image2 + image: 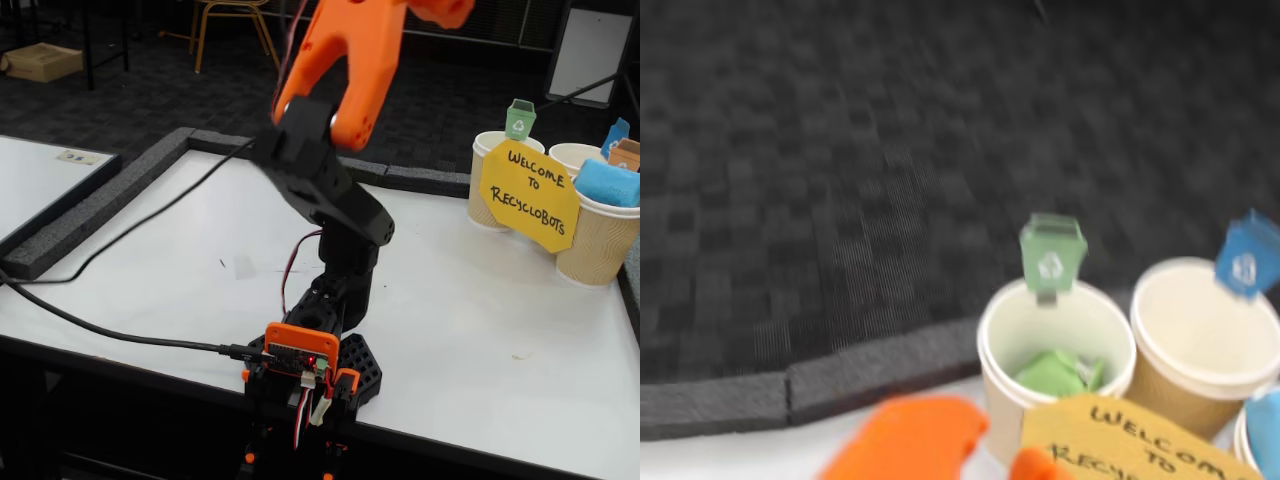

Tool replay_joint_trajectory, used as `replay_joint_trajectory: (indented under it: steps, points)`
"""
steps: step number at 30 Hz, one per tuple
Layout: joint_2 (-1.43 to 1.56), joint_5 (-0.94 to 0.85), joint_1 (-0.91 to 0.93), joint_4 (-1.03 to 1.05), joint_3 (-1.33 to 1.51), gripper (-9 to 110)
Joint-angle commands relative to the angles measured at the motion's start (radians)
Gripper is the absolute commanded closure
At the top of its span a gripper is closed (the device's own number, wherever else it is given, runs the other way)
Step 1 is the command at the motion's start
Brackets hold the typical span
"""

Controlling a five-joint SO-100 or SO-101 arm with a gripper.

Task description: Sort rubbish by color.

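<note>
Green wad point(1055, 372) in green-tagged cup point(992, 335), blue wad point(610, 183) in front cup point(596, 247)

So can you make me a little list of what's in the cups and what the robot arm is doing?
cup with green tag: beige paper cup holding the crumpled green paper wad
cup with blue tag: beige paper cup, looks empty in the wrist view
third cup: ribbed beige cup with the blue paper wad on top
sign: yellow Recyclobots sign
arm: raised high; gripper blurred, empty, open or shut unclear
orange wad: not seen

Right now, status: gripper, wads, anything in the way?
Gripper at wrist view's bottom edge, empty, open or shut unclear. Green wad in green-tagged cup. Blue wad sits in a front cup. Orange wad unseen. Sign fronts cups.
</note>
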Motion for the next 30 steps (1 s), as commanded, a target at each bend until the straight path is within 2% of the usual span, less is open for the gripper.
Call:
replay_joint_trajectory:
  steps: [1, 14, 23, 30]
  points:
    - [0.092, 0.104, -0.052, 0.034, -0.018, 101]
    - [0.114, 0.526, -0.187, 0.101, -0.006, 101]
    - [0.117, 0.824, -0.235, 0.017, 0.118, 101]
    - [0.118, 0.894, -0.219, -0.044, 0.236, 101]
